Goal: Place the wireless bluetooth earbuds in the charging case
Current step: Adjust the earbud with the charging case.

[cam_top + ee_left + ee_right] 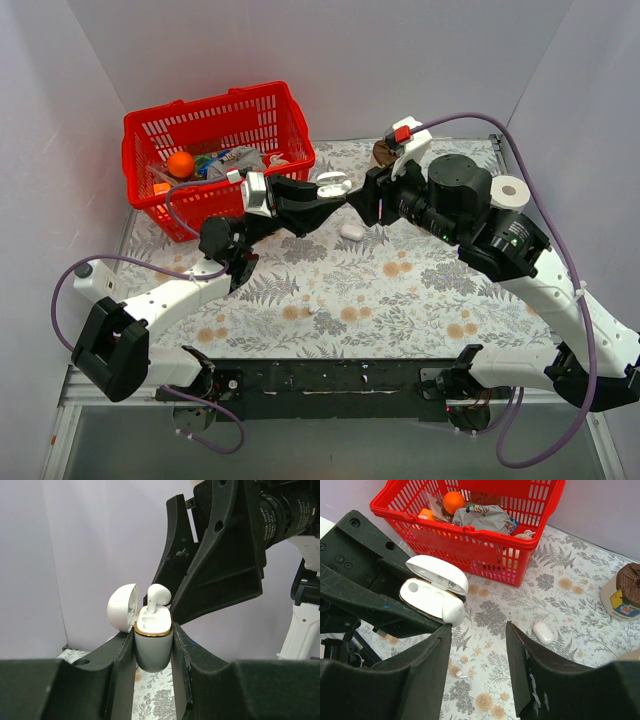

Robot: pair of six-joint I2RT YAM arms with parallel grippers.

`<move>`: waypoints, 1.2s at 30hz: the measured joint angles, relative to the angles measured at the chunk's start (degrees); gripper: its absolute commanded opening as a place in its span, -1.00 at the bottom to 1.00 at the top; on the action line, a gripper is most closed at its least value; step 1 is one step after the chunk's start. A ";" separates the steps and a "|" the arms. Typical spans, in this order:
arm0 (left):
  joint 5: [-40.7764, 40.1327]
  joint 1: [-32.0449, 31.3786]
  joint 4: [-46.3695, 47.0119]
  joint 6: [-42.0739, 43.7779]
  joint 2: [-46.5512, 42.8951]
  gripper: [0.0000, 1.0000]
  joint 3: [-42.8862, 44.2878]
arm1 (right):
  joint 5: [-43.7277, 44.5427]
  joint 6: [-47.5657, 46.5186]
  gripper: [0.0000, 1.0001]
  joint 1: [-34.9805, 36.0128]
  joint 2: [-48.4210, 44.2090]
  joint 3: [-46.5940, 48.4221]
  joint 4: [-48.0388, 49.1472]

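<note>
Clamped in left gripper (153, 639): charging case (152, 654), lid open, one earbud (159, 596) standing up from its slot. Just beyond, right gripper (479, 630) parted, holding nothing. Below, on table (580, 647), second earbud (461, 674).

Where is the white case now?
In the top view, the charging case sits lid-open in the left pincer, held up just right of the red basket.

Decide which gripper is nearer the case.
Left. The left gripper has the case clamped between its jaws. The right gripper is close beside the case with its jaws open, and is not gripping it.
</note>
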 measured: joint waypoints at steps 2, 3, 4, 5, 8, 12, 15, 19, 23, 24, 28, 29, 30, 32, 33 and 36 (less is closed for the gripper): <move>-0.17 0.07 -0.11 0.00 0.09 -1.00 0.00 | -0.63 -0.02 0.11 -0.02 0.22 0.00 0.00; -0.20 0.07 -0.04 0.00 0.15 -1.00 0.00 | -0.74 0.00 0.11 -0.02 0.20 0.00 0.00; -0.17 0.04 0.00 0.00 0.22 -1.00 0.00 | -0.76 0.00 0.11 -0.04 0.20 0.02 0.00; -0.15 0.04 0.09 0.00 0.24 -1.00 0.00 | -0.74 -0.02 0.11 -0.04 0.20 0.02 0.00; -0.17 0.07 0.33 -0.04 0.35 -1.00 0.00 | -0.76 -0.04 0.11 -0.04 0.22 0.09 -0.02; -0.70 0.04 0.92 -0.79 0.35 -1.00 0.00 | -1.46 -0.55 0.18 -0.04 0.48 1.14 -0.76; -1.11 -0.02 -0.20 -1.60 0.35 -1.00 0.02 | -3.54 -1.42 0.20 0.00 0.57 1.88 -0.92; -0.35 1.20 -2.56 -6.45 0.52 -1.00 1.05 | -6.34 -2.54 0.16 0.11 -1.46 -0.24 -0.02; 1.70 4.31 -1.62 -12.33 0.72 -1.00 1.44 | -6.58 -3.37 0.10 0.09 -5.27 -2.64 1.18; 2.47 4.87 -1.46 -13.70 0.74 -1.00 1.53 | -6.58 -3.61 0.09 0.09 -6.10 -2.91 1.49; 7.43 6.19 -0.07 -18.93 1.51 -1.00 2.82 | -6.64 -4.96 -0.03 0.09 -7.89 -2.93 2.60; 8.90 6.49 0.98 -20.35 2.08 -1.00 3.43 | -6.54 -5.29 -0.04 0.09 -7.98 -2.91 2.62; 10.29 6.73 2.16 -22.18 2.78 -1.00 4.15 | -6.49 -5.64 -0.03 0.09 -7.93 -2.89 2.60; 12.92 7.06 4.76 -26.03 4.57 -1.00 5.57 | -6.27 -6.14 0.05 0.09 -7.41 -2.89 2.58; 13.97 7.10 5.77 -28.13 5.44 -1.00 6.08 | -6.19 -6.29 0.07 0.09 -7.08 -2.91 2.56; 16.33 7.15 7.43 -33.18 7.74 -1.00 6.47 | -5.51 -6.60 0.11 0.09 -6.38 -2.97 2.49</move>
